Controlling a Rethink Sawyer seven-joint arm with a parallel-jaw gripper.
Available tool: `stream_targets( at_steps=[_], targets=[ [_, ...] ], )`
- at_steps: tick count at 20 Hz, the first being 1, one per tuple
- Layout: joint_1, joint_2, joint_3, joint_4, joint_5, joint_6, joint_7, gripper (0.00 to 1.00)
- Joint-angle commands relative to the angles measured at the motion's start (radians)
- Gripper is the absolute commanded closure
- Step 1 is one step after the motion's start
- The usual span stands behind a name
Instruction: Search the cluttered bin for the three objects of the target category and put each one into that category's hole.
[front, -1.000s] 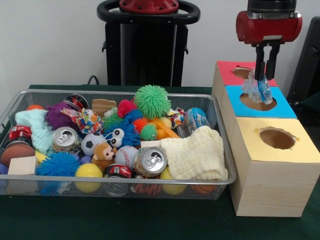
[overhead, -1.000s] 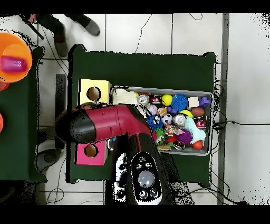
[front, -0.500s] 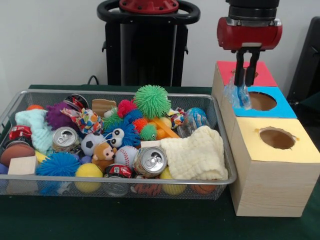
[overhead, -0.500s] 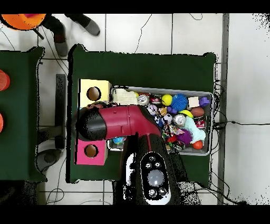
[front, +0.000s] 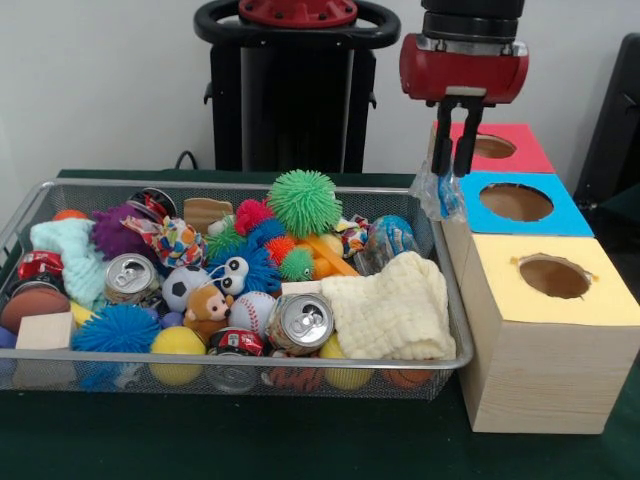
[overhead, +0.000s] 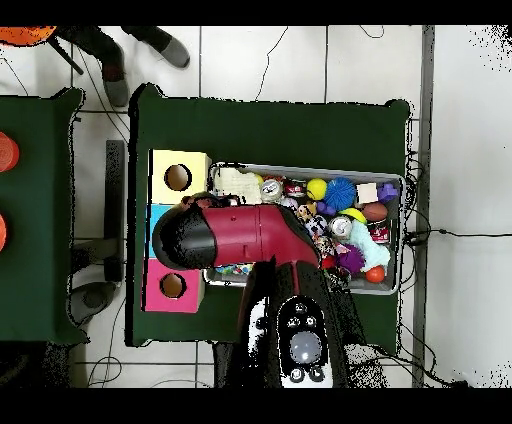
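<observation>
The gripper (front: 452, 165) hangs over the gap between the wire bin (front: 445, 290) and the row of boxes, its two dark fingers pinched on a crumpled clear plastic bag with blue print (front: 440, 195), which dangles just above the bin's corner beside the blue box (front: 520, 205). The red box (front: 500, 147) sits behind it, the yellow box (front: 550, 290) in front. The bin is heaped with spiky balls, soda cans (front: 300, 322) and a cream cloth (front: 390, 312).
</observation>
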Motion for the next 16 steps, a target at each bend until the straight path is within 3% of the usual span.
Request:
stream_targets(
  at_steps=[1, 7, 16],
  targets=[
    [0.041, 0.019, -0.064, 0.003, 0.003, -0.042, 0.219, 1.00],
    [0.051, 0.008, -0.069, 0.060, 0.024, -0.090, 0.211, 1.00],
    [0.043, -0.074, -0.110, 0.191, 0.042, -0.110, 0.216, 1.00]
  ],
)
